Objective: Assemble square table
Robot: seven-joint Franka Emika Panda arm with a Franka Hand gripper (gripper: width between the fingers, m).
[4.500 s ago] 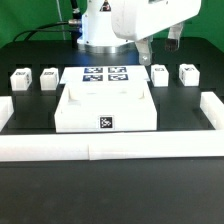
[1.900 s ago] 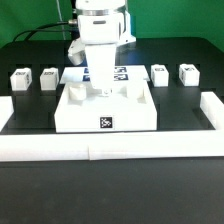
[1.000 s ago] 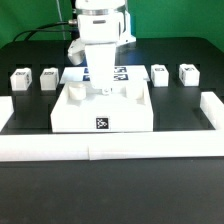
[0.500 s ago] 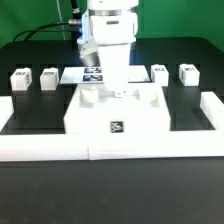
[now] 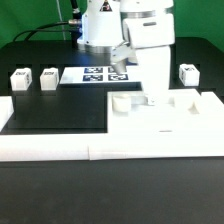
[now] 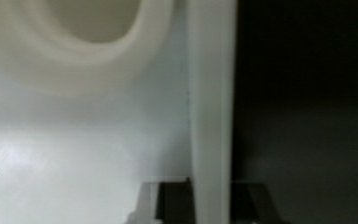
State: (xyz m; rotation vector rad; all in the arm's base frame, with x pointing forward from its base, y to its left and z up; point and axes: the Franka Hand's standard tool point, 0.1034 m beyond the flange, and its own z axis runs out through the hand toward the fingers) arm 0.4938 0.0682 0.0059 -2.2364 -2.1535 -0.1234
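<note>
In the worktop's (image 5: 55, 110) front corner, exterior view's right, the slab (image 5: 150, 125) abuts the wall (image 5: 60, 148). The gripper's (image 5: 155, 98) jaws pinch its rim, with bare worktop alongside.

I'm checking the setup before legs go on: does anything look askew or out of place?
Nothing looks damaged or askew. The square tabletop lies flat against the border wall at the exterior view's right, the gripper shut on its far edge. Only three legs show.

I can read no words, numbers or brand marks anywhere. I only see black-and-white coded tags: on the marker board (image 5: 95, 74), first leg (image 5: 20, 79), second leg (image 5: 48, 79) and third leg (image 5: 187, 73).
</note>
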